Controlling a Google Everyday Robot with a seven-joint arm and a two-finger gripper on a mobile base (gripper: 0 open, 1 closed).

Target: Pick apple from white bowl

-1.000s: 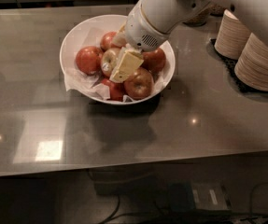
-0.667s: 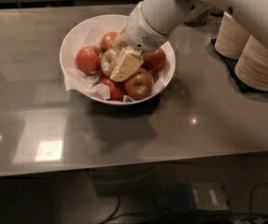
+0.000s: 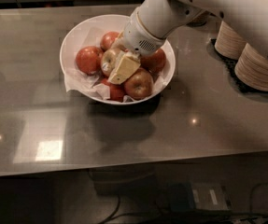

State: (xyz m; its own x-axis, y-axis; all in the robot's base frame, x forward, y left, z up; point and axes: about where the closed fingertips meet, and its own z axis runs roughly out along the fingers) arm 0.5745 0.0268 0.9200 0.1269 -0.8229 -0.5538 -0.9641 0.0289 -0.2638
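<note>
The white bowl [image 3: 74, 35], lined with crumpled white paper, stands on the grey table at the back middle. It holds several apples. The apple [image 3: 107, 59], pale yellow-green with a reddish blush, lies in the middle of the bowl. My gripper [image 3: 119, 69] reaches down into the bowl from the upper right. Its beige tip rests against the right side of the pale apple and covers part of it. The white arm [image 3: 171, 8] hides the bowl's far right rim.
Deep red apples lie left [image 3: 88, 59], behind [image 3: 109, 38] and right [image 3: 155, 60] of the pale one, and a red-orange apple [image 3: 139, 83] lies in front. Stacks of beige paper bowls [image 3: 259, 66] stand at the right on a dark mat. The grey table [image 3: 124, 134] stretches forward.
</note>
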